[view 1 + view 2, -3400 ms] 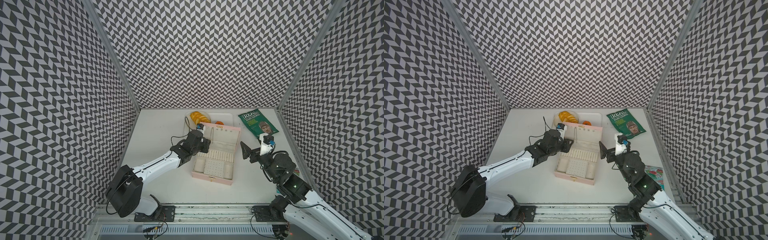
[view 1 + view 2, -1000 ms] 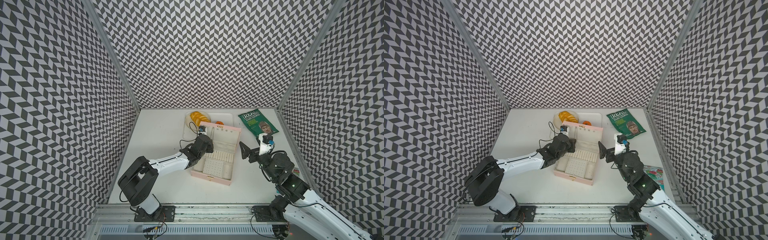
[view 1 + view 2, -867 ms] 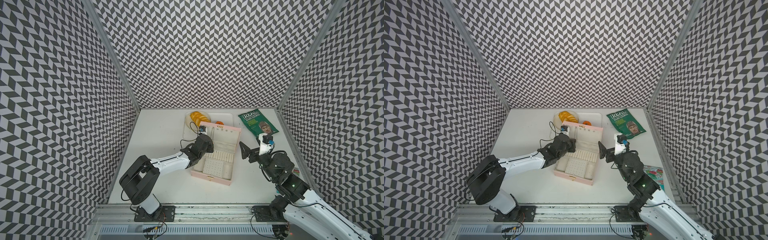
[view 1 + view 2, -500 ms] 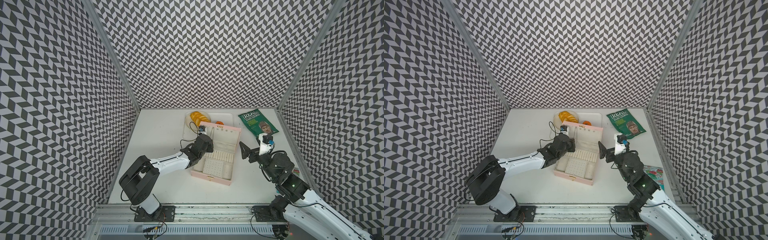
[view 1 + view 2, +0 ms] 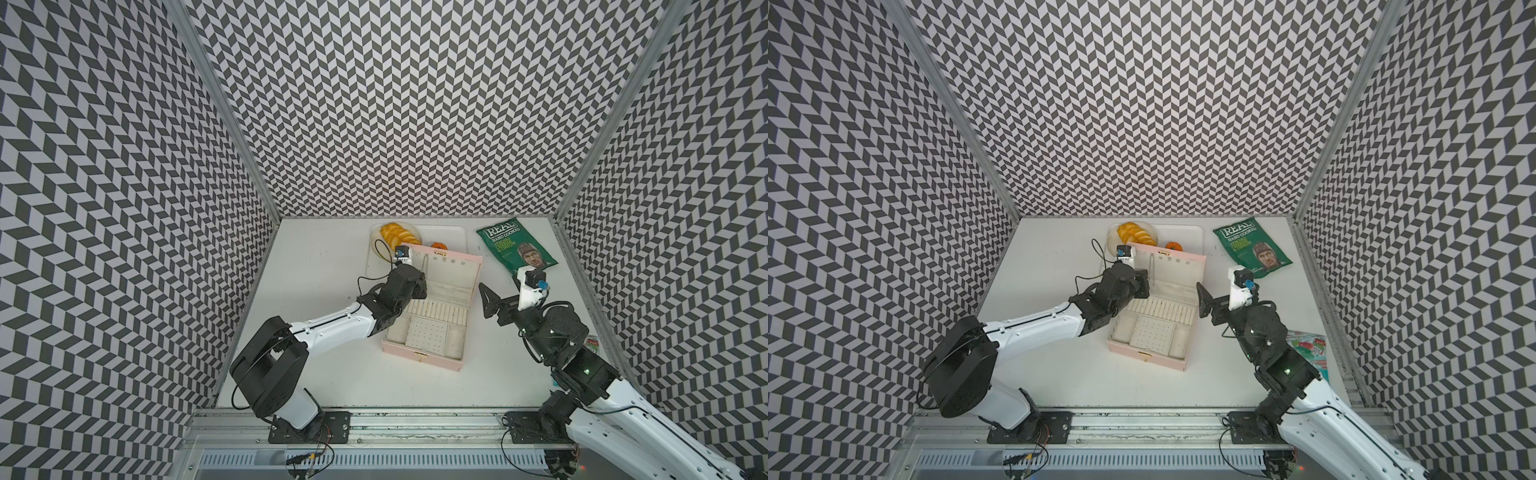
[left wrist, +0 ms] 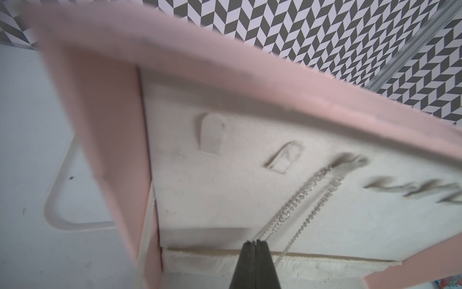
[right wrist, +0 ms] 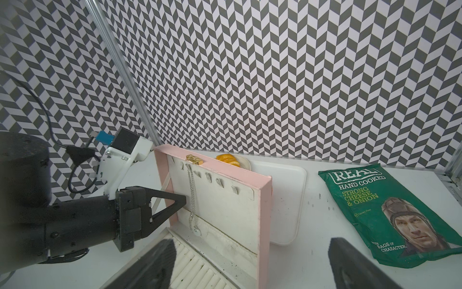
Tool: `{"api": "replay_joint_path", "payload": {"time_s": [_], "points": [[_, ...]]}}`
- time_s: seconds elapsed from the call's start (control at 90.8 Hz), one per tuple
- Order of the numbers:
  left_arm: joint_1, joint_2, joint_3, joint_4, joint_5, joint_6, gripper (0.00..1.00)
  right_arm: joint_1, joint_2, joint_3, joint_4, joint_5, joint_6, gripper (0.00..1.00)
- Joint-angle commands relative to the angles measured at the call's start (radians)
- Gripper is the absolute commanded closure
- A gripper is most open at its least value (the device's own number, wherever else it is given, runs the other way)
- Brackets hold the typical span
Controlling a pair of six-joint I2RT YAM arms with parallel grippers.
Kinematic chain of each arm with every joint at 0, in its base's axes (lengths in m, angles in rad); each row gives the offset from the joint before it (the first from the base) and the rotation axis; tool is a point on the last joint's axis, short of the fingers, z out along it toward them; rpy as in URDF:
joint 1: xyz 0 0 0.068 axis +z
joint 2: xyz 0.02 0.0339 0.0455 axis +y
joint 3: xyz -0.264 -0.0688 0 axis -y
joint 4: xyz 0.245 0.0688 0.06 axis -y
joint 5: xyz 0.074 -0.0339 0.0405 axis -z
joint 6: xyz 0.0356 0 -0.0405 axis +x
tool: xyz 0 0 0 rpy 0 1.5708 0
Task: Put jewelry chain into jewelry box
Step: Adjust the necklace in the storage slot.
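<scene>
The jewelry chain (image 7: 192,200), a thin silver double strand, hangs from one of the hooks (image 7: 208,177) on the cream lining of the raised lid (image 7: 225,212) of the jewelry box (image 5: 415,358). Its small pendant (image 7: 197,232) lies low on that lining. In both top views the chain shows only as a faint vertical line toward the lid's left side.

The left gripper (image 6: 255,242) reaches in from the box's left wall. Its two black fingers are pressed flat together with no gap. The tips sit right at the nearer strand of the chain, and whether a link is pinched between them cannot be told.

The right gripper (image 7: 251,239) is poised just off the box's right wall, apart from it. Its fingers are spread as wide as they go and nothing is between them.

The box is pale pink and stands open near the middle of the table (image 5: 316,270). Its base lies flat with the ring rolls (image 5: 436,318) and the perforated panel (image 5: 427,337) exposed. The gold clasp (image 5: 419,354) faces the near edge.

Behind the lid, along the far edge, lies a white tray (image 5: 455,239) with a golden bread loaf at its left end. A green crisp bag (image 5: 515,249) lies flat in the far right corner. A colourful packet (image 5: 1308,345) lies at the right edge — partly hidden by the right arm.
</scene>
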Motion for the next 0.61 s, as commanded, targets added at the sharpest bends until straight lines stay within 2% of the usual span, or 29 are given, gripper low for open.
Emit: {"api": "replay_joint_path", "payload": {"time_s": [0.0, 0.055, 0.132, 0.286, 0.507, 0.595], "points": [[-0.004, -0.011, 0.018, 0.008, 0.012, 0.02, 0.98, 0.003, 0.0, -0.01, 0.06, -0.003, 0.005, 0.0], [-0.004, -0.006, 0.008, 0.01, 0.021, 0.021, 0.88, 0.003, -0.003, -0.011, 0.06, -0.002, 0.007, 0.0], [-0.004, 0.001, -0.008, 0.02, 0.034, 0.017, 0.82, 0.003, -0.002, -0.01, 0.06, -0.001, 0.008, 0.0], [-0.003, 0.019, -0.024, 0.033, 0.052, 0.014, 0.77, 0.003, -0.003, -0.01, 0.063, -0.024, 0.006, 0.0], [0.003, 0.048, -0.017, 0.037, 0.075, 0.017, 0.73, 0.003, 0.015, -0.005, 0.076, -0.207, -0.011, 0.0], [0.007, 0.057, -0.014, 0.037, 0.075, 0.017, 0.72, 0.003, 0.032, -0.001, 0.075, -0.236, -0.011, 0.0]]}}
